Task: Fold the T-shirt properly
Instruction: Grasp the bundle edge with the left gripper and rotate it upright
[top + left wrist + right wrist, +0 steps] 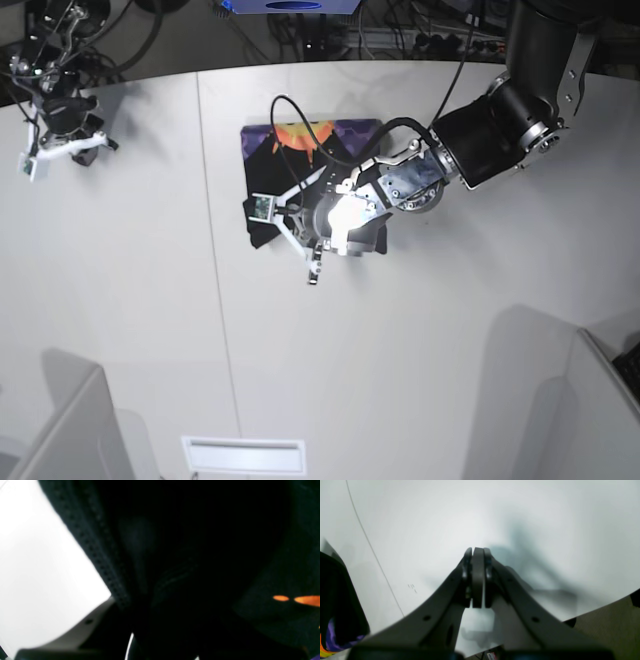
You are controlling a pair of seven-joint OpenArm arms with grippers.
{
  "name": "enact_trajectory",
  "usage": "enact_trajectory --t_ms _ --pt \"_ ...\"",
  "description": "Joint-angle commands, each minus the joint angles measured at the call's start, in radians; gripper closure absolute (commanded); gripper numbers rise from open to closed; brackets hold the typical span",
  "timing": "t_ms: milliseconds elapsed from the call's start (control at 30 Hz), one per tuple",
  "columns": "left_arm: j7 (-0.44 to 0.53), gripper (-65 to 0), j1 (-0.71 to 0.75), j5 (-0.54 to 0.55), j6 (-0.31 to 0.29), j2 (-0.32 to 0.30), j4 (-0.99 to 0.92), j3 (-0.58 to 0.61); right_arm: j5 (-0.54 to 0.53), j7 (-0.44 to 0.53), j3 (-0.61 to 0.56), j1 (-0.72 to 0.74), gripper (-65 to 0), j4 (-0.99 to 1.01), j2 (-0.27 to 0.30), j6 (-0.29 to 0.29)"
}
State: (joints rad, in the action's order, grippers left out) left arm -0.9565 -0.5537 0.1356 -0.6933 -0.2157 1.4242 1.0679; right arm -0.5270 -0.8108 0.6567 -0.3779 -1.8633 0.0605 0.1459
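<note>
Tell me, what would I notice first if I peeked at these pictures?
Probably the T-shirt, folded small near the far middle of the white table, with its orange sun and purple print facing up. The left pincer leans right over its near edge, black cloth filling that wrist view; it is almost certainly gripping the shirt. The right pincer is pressed shut and empty, off above bare table.
</note>
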Motion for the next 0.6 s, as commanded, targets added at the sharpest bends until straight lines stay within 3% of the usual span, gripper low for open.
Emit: enact_trajectory --t_ms 0,367,567 --pt "-0.002 0.0 -0.026 -0.003 -0.005 0.003 0.01 -0.007 -0.008 0.021 0.007 0.001 0.0 -0.016 0.011 0.004" --pt "-0.006 0.0 -0.062 -0.003 -0.005 0.008 0.01 -0.01 -0.008 0.021 -0.001 0.007 0.0 -0.014 0.011 0.004" --pt "-0.002 -35.1 -0.096 -0.003 -0.005 0.011 0.016 -0.016 -0.008 0.021 -0.001 0.006 0.0 -0.012 0.011 0.004"
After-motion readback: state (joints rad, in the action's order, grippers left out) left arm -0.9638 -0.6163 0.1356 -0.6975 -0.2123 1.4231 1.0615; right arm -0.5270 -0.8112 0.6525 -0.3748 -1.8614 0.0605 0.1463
